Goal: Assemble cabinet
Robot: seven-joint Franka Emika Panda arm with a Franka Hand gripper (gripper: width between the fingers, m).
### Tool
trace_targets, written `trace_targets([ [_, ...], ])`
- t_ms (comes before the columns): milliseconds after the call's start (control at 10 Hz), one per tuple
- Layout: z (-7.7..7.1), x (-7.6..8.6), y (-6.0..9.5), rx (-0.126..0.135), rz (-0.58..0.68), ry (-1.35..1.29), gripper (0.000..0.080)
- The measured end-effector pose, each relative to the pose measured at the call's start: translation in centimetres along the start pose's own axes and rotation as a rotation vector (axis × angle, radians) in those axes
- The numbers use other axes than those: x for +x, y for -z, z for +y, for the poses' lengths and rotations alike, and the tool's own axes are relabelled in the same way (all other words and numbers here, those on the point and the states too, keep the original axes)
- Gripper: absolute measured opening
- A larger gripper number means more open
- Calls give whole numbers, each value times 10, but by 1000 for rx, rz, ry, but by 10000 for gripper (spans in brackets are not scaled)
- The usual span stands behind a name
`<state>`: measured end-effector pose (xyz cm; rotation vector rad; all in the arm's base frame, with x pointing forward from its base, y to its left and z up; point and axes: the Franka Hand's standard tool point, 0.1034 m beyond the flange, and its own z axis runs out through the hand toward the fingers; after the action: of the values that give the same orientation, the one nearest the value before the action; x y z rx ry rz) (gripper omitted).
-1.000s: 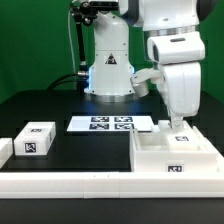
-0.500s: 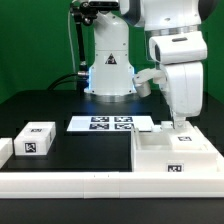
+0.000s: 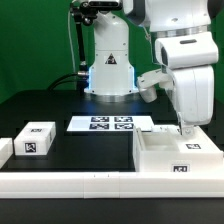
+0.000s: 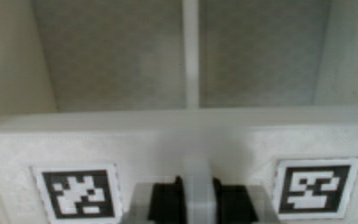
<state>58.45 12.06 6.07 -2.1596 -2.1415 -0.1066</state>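
Note:
The cabinet body (image 3: 170, 160), a large white open box with a tag on its front, lies at the exterior view's right by the front rail. My gripper (image 3: 184, 133) reaches down onto a separate tagged white piece in it. In the wrist view the two dark fingers (image 4: 163, 202) stand close together with a thin strip of the tagged piece (image 4: 158, 140) between them, flanked by two tags; my gripper (image 4: 192, 202) is shut on that strip. The box's inside with a middle divider (image 4: 190, 50) shows beyond. A smaller white drawer block (image 3: 35, 140) with a tag sits at the exterior view's left.
The marker board (image 3: 110, 123) lies flat in the middle, in front of the robot base (image 3: 108, 70). A long low white border rail (image 3: 70, 185) runs along the front edge. Another white piece (image 3: 4, 148) shows at the far left edge.
My gripper and the cabinet body have shifted together toward the exterior view's right. The drawer block and the marker board have not moved.

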Motion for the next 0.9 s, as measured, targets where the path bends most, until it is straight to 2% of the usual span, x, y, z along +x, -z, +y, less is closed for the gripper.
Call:
trace_targets([
  [100, 0, 0, 0, 7, -1, 0, 62],
  [500, -1, -1, -1, 9, -2, -3, 66],
  [600, -1, -1, -1, 9, -2, -3, 286],
  [700, -1, -1, -1, 9, -2, -3, 286],
  [800, -1, -1, 0, 8, -3, -7, 486],
  [900, 0, 3, 9, -1, -7, -20, 595],
])
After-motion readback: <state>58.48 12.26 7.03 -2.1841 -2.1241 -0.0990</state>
